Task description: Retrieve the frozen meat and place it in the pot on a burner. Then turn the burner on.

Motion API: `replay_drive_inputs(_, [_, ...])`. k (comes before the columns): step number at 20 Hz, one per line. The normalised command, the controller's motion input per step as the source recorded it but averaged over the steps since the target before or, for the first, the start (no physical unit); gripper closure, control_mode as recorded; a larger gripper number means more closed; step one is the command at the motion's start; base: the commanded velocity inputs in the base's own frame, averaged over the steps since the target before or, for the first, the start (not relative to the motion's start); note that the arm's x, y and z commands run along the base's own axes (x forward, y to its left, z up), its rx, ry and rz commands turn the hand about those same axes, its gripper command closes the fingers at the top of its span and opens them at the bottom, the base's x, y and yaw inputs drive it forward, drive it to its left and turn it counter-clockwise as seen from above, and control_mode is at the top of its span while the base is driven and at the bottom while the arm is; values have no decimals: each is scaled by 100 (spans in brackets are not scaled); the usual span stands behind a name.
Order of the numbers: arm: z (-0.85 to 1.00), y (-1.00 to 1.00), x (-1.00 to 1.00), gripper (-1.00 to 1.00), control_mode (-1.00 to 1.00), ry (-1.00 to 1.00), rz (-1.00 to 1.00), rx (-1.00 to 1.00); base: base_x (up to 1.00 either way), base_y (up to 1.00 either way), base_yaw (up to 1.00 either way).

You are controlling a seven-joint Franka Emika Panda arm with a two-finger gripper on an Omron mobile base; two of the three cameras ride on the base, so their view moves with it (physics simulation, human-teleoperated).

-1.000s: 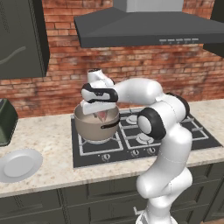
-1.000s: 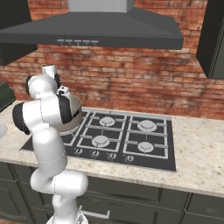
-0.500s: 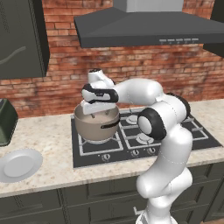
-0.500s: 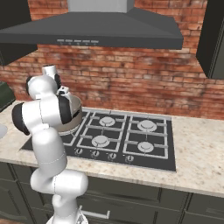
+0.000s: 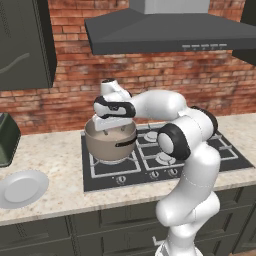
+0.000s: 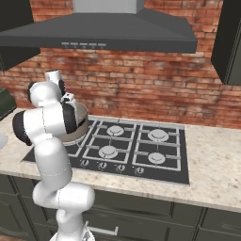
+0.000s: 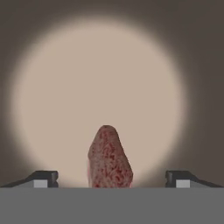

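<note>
The black cooktop [image 5: 200, 157] is seen on the table [image 5: 55, 195]. The pot [image 5: 111, 142] is seated on its far-left burner. Over the pot's mouth the claw [image 7: 112, 178] is held, spread wide and gripping nothing. The frozen meat [image 7: 109, 158] is seen between the tips, lying below the claw on the pot's floor.

Gripper [image 7: 112, 179] spread wide down inside the pot [image 5: 111, 145], walls ringing it, meat [image 7: 110, 159] free on the pot's floor below the fingertips. Straight up is open; range hood [image 5: 170, 32] looms higher.
</note>
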Motion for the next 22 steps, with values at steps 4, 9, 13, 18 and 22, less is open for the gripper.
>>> replay_drive_inputs(4, [2, 0, 0, -100, -100, -1, 0, 0, 0, 0, 0])
replay_drive_inputs(9, [19, 0, -16, -100, -100, -5, 0, 0, 0, 0, 0])
replay_drive_inputs(13, [16, 0, -16, -100, -100, -3, -4, 0, 0, 0, 0])
replay_drive_inputs(18, [29, -2, -40, -100, -100, 0, -7, 0, 0, 0, 0])
replay_drive_inputs(22, [53, -4, -73, -100, -100, -3, -5, 3, 0, 0, 0])
